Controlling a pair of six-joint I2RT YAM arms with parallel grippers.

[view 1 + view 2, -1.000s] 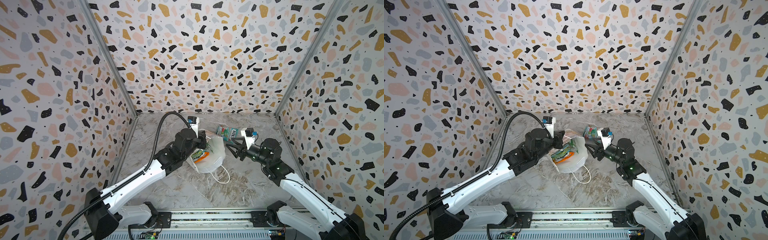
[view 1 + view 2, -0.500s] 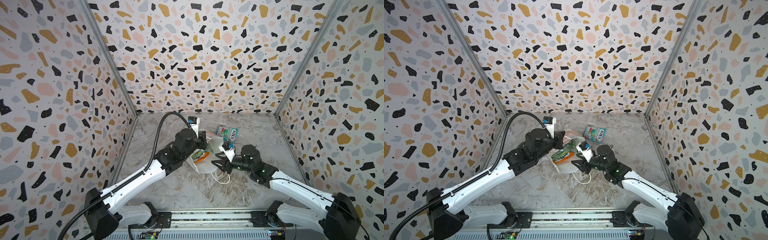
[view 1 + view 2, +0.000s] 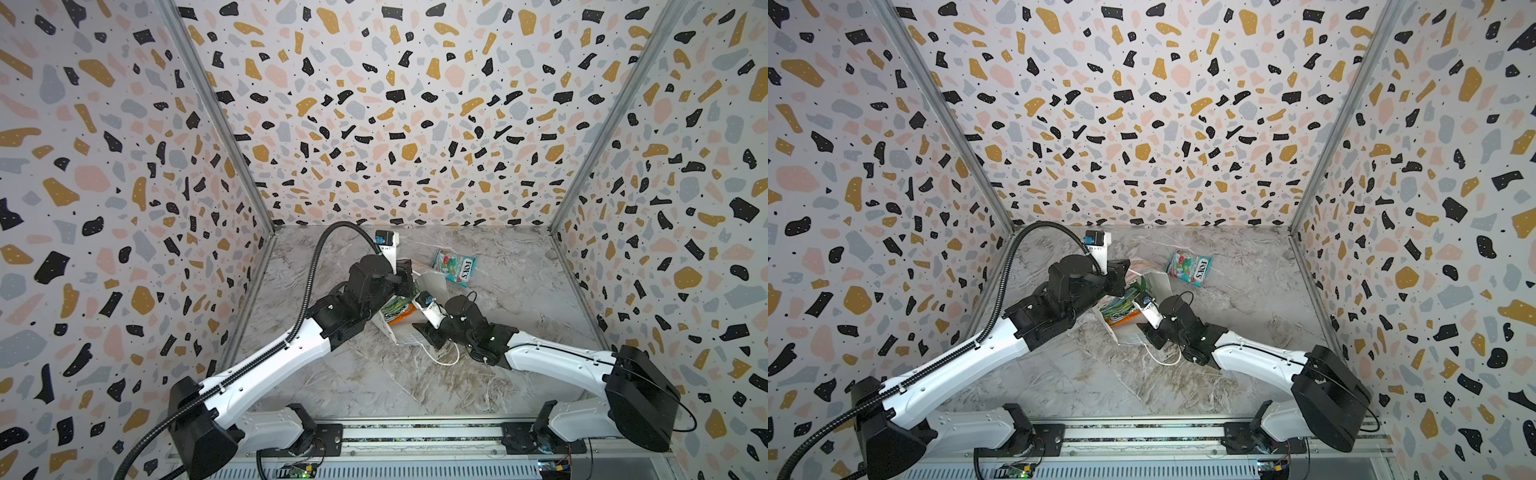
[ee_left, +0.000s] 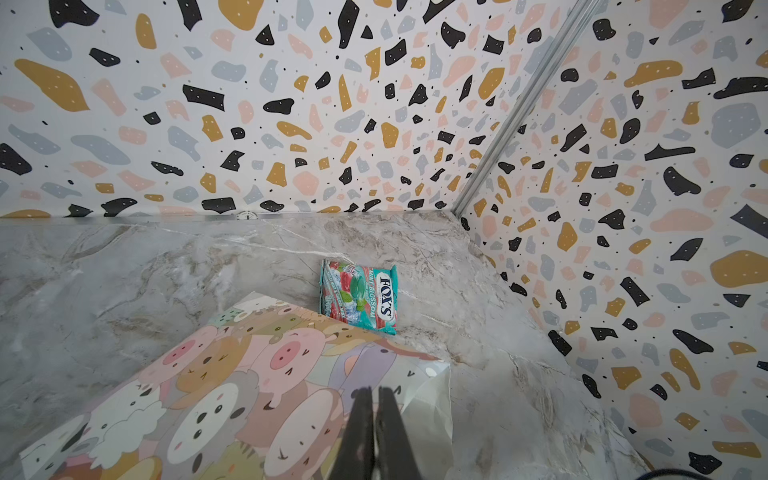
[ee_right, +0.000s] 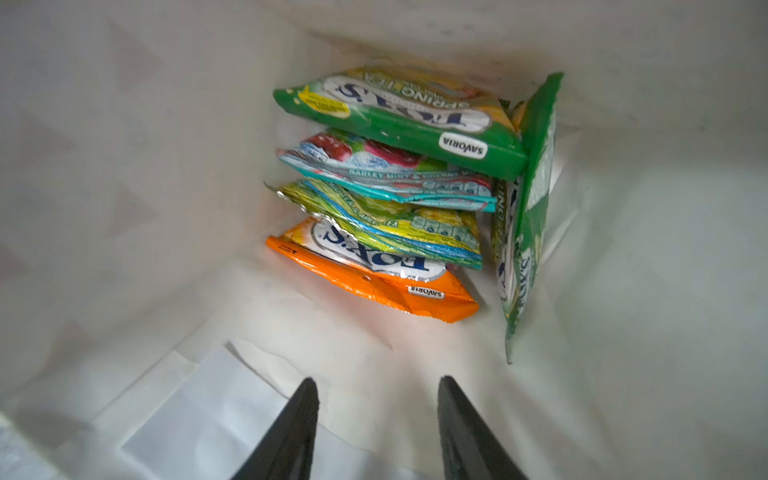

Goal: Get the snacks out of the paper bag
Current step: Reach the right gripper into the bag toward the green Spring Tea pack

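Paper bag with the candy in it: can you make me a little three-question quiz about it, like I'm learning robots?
1. True or false: a teal packet lies on the table outside the paper bag.
2. How many candy packets show inside the bag in the right wrist view? A) three B) five C) eight
3. Which gripper pinches the bag, and which reaches open-jawed into it?
Key: 1 true. 2 B. 3 The left gripper pinches; the right gripper reaches in.
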